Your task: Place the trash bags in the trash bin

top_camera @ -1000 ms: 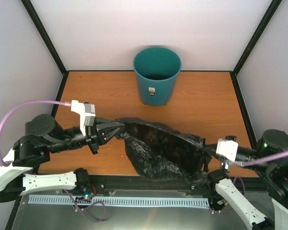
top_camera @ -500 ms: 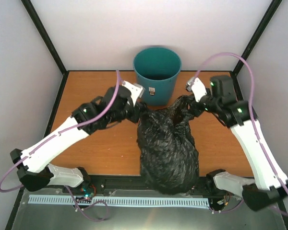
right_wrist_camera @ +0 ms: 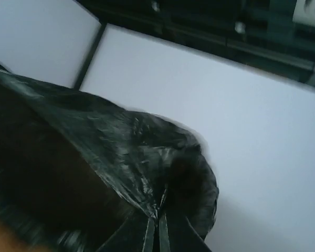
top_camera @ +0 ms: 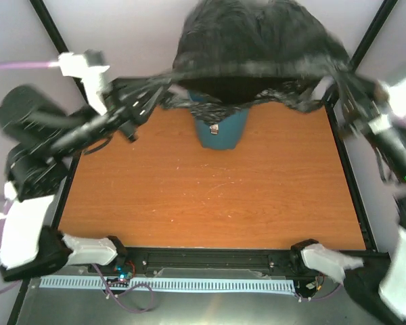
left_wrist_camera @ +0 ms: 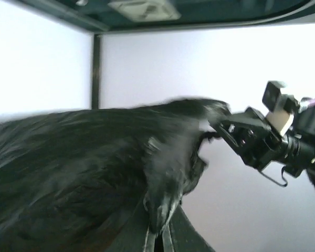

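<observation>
Black trash bag (top_camera: 257, 40) stretched in the air between two sets of fingers, over a teal trash bin (top_camera: 220, 128).
The bag is thin, glossy, wrinkled film, blurred in every view. One edge is pinched in the closed fingers of the left gripper (left_wrist_camera: 158, 239) and the opposite edge in those of the right gripper (right_wrist_camera: 157, 231). Between them the film bulges in a wide dome. The round, tapered bin stands upright below and between the fingers, a small white label on its near side, its mouth hidden by the bag's lower edge.
</observation>
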Action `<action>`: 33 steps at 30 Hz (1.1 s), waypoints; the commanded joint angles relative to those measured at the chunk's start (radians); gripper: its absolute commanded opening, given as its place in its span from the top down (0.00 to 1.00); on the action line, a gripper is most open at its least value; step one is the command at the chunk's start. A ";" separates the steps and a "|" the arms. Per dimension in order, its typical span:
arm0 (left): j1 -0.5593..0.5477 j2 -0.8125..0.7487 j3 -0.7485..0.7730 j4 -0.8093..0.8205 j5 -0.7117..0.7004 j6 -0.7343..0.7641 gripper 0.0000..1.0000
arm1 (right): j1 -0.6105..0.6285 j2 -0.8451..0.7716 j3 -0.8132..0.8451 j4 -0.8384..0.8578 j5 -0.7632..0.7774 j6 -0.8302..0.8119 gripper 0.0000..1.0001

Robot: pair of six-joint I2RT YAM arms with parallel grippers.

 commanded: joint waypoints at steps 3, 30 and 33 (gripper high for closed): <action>-0.004 -0.213 -0.619 0.282 0.120 0.070 0.99 | -0.004 -0.321 -0.657 0.156 -0.105 -0.161 0.97; -0.266 -0.267 -0.800 -0.036 -0.242 -0.197 1.00 | -0.003 -0.442 -0.869 -0.196 -0.232 -0.042 0.97; -0.149 -0.145 -0.677 -0.132 -0.240 -0.193 1.00 | -0.003 -0.304 -0.878 -0.145 -0.047 -0.006 0.97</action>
